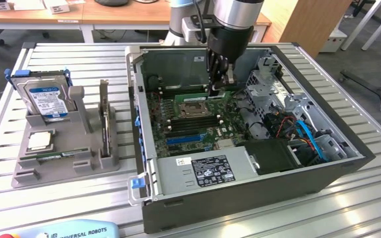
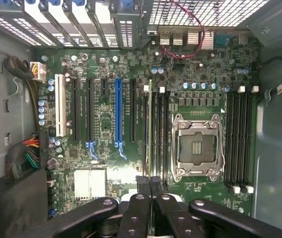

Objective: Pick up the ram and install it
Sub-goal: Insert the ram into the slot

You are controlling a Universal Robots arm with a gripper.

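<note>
Ram (image 2: 149, 134), 1 stick, upright in mobo slot (image 2: 155, 134); claw (image 2: 148, 184) closed at its end, grip unclear.

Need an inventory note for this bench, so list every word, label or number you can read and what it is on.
"UNIVERSAL ROBOTS": on the pale blue handheld controller at the exterior view's bottom edge.
Too small to read: the blue label on the silver hard drive.
Too small to read: the printed sticker on the grey metal power supply box.
Too small to read: markings on the green motherboard.
</note>
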